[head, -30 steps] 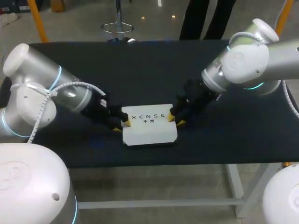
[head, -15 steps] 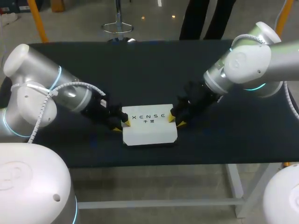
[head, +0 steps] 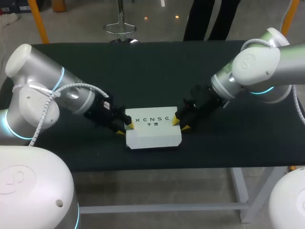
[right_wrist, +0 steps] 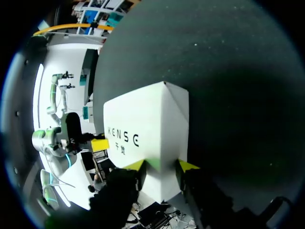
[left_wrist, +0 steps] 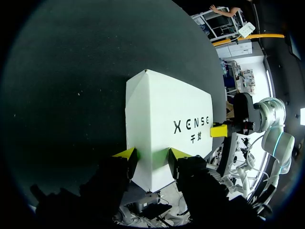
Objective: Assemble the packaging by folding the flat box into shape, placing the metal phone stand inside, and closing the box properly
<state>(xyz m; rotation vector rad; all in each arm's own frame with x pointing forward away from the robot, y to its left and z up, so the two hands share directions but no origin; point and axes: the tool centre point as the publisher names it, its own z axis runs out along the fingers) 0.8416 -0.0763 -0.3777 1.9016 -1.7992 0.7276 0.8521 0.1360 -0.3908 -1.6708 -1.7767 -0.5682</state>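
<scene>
A closed white box (head: pixel 152 131) with dark print on its lid lies in the middle of the black table. My left gripper (head: pixel 124 129) is at its left end and my right gripper (head: pixel 180 124) at its right end. In the left wrist view one yellow fingertip (left_wrist: pixel 178 153) lies on the lid of the box (left_wrist: pixel 162 109) and the other against the end's outer edge. The left gripper (left_wrist: pixel 152 153) is shut on that end. The right gripper (right_wrist: pixel 162 166) pinches the opposite end of the box (right_wrist: pixel 147 124) the same way. No phone stand is visible.
The black table (head: pixel 152 71) stretches wide behind and to both sides of the box. Its front edge (head: pixel 157 167) runs close below the box. Nothing else lies on it.
The right arm's elbow and upper link have shifted a little to the right. The box and both grippers stay where they were.
</scene>
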